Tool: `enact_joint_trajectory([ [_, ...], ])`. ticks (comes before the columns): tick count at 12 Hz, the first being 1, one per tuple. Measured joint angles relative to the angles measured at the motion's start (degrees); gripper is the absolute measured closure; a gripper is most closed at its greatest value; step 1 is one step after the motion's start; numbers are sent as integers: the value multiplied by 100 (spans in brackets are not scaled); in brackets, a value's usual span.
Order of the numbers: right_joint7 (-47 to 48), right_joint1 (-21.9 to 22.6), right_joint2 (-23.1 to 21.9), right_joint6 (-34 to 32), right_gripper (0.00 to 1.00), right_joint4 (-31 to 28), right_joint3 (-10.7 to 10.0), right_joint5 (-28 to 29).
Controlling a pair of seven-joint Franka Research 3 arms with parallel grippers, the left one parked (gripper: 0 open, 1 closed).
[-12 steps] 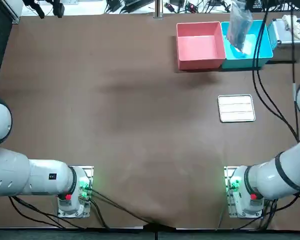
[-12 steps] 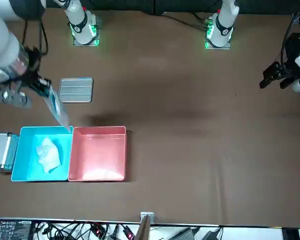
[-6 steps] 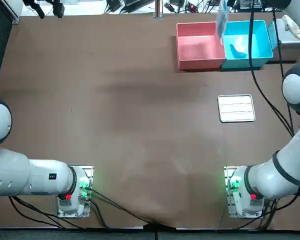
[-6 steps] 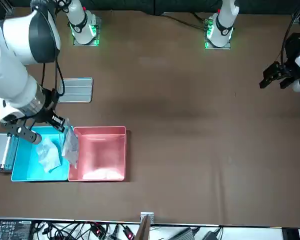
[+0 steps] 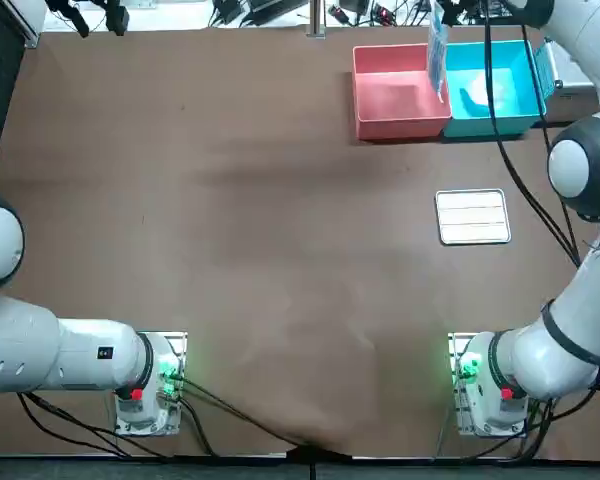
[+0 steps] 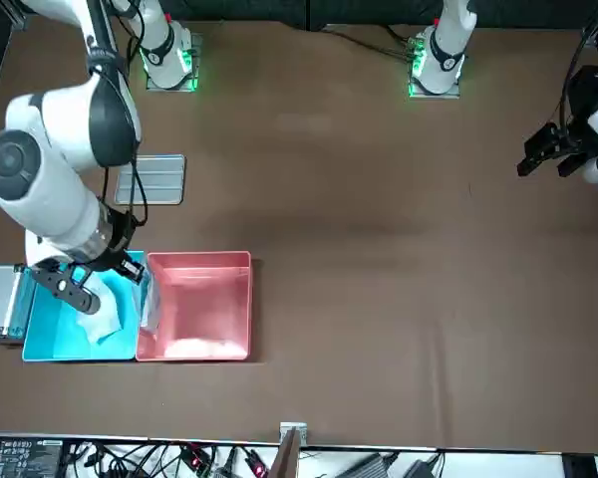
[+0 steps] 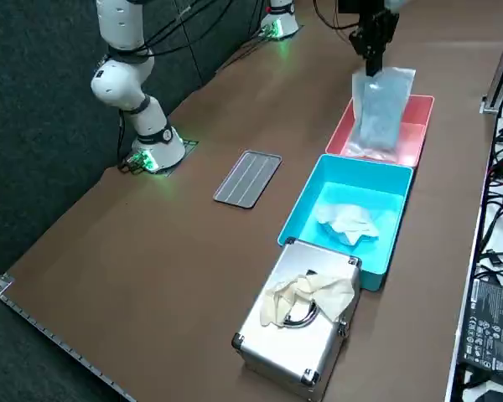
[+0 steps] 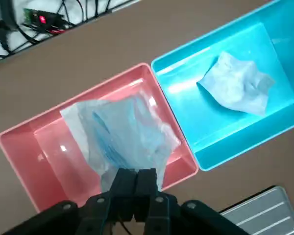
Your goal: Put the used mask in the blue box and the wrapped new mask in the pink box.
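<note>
The right gripper [image 8: 135, 175] pinches the wrapped mask [image 8: 122, 132] tight. The mask hangs over the pink box [image 8: 49, 161] at the table's far edge. The used mask [image 8: 235, 83] lies in the blue box [image 8: 220, 134] right beside it.

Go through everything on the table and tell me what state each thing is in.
right end effector: shut on the wrapped new mask
wrapped new mask: held, hanging over the pink box
used mask: crumpled, lying in the blue box
pink box: open, upright
blue box: open, holding the used mask
metal case: shut, pale crumpled item on its lid
ridged tray: flat on the table
</note>
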Motion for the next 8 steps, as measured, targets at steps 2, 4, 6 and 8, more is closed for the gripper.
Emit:
enact_joint_trajectory([
  [2,224,77,151,1,98,5,1,-105],
  [4,545,300,427,-5,98,-6,10,-369],
  [6,838,481,696,-5,98,-13,11,-527],
  [8,947,580,945,-2,98,-14,11,-592],
])
